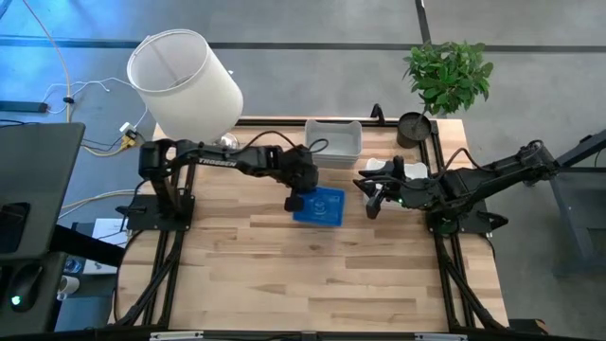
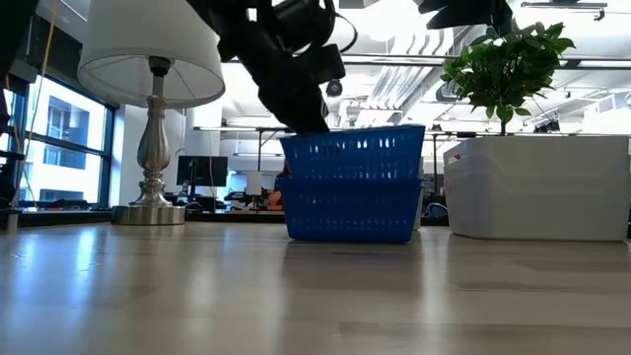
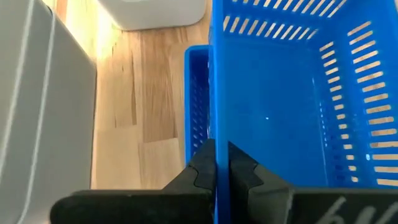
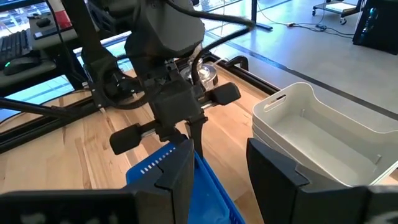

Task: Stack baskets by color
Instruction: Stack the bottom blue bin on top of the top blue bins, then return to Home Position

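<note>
left claw clamped on wall of top blue basket, nested in second blue basket mid-counter, right claw fingers apart just beside, empty, grey baskets stacked behind near lamp

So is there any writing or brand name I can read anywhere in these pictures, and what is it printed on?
"TROSSEN": white letters on the left arm, seen from above; small, but it reads so.
A small red mark on the white basket in the table-level view: too small to read.
Nothing readable on the blue baskets, the lampshade or the plant pot.
</note>
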Controlling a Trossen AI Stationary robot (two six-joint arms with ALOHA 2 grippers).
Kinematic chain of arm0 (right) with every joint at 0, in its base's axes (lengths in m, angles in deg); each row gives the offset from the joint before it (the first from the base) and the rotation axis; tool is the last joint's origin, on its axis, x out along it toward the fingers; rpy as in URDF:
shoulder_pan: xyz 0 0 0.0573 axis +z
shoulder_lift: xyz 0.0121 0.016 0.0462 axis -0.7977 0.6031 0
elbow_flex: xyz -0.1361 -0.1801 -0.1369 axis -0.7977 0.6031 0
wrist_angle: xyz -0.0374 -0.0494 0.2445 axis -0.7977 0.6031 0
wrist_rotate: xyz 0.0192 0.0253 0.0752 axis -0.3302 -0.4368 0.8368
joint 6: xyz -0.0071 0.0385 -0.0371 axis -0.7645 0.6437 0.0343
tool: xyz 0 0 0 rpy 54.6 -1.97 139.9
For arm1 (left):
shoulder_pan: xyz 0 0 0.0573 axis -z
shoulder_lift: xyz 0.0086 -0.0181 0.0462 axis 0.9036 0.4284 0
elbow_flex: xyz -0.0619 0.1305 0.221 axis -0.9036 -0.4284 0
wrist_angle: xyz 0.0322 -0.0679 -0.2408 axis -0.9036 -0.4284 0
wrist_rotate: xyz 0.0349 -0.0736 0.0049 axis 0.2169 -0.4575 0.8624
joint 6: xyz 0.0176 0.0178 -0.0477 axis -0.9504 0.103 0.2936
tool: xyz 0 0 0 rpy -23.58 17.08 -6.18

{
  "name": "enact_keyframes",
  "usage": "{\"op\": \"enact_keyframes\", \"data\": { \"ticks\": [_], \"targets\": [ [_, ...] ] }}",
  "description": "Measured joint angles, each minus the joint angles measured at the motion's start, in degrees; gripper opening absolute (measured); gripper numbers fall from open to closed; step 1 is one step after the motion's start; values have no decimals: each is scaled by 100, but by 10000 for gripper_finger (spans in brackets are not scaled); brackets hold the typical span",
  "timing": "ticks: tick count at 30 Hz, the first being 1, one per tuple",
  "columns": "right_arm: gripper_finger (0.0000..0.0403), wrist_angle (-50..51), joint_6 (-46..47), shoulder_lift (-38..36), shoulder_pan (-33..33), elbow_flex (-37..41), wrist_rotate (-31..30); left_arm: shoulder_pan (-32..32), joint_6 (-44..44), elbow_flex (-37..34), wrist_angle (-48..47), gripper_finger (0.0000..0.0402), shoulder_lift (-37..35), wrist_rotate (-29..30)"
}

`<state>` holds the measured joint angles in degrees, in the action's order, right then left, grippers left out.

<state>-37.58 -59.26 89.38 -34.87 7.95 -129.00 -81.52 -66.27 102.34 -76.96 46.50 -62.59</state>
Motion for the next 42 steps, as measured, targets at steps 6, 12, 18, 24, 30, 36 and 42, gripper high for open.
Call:
{"op": "enact_keyframes", "data": {
  "ticks": [6, 12, 18, 24, 30, 36, 42],
  "targets": [
    [135, 38, 2, 1, 0, 0, 75, -2, 2, 0, -18, 0, 178, 13],
    [135, 70, 2, 0, 0, 0, 83, -2, 93, 0, -21, 0, 321, 10],
    [135, 81, 2, 1, 0, 0, 101, 2, 51, 0, -10, 11, 321, 10],
    [135, 164, 4, 2, 0, 0, 103, 4, 109, 0, -10, 64, 321, 177],
    [135, 452, 205, 2, 0, 2, 107, 7, 172, 0, -42, 118, 201, 774],
    [135, 986, 493, 91, 0, 3, 104, 24, 197, 0, -113, 130, -272, 373],
    [135, 1158, 458, 329, 0, 7, 165, 144, 199, 2, -535, 127, -999, -15]
  ]
}}
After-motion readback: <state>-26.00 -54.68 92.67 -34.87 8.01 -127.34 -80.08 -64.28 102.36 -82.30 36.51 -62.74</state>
